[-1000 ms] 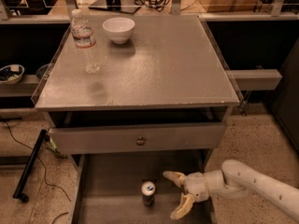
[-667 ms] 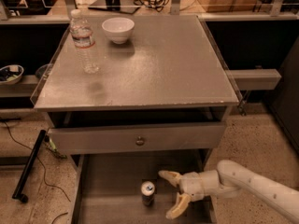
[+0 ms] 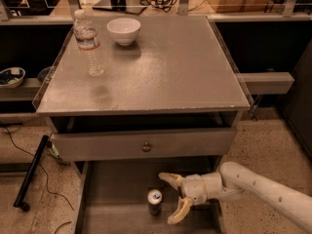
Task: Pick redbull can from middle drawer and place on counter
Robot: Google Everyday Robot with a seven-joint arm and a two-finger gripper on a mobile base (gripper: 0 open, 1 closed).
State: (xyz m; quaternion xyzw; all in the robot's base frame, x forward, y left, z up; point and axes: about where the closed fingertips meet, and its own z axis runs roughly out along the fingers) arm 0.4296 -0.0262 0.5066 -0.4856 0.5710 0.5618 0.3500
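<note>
The redbull can point(image 3: 154, 201) stands upright on the floor of the middle drawer point(image 3: 117, 189), which is pulled out below the cabinet. My gripper point(image 3: 170, 197) reaches in from the right at the can's height. Its two cream fingers are spread wide, one finger point(image 3: 169, 179) behind the can and the other in front, close to its right side and not closed on it. The counter point(image 3: 161, 67) is the grey top above.
A clear water bottle point(image 3: 88, 44) and a white bowl point(image 3: 124, 30) stand at the counter's back left. The upper drawer with a round knob point(image 3: 146, 146) overhangs the middle drawer. A black pole point(image 3: 30, 172) and cables lie on the floor at left.
My gripper has moved left across the drawer toward the can, with the fingers still spread. The can has not moved.
</note>
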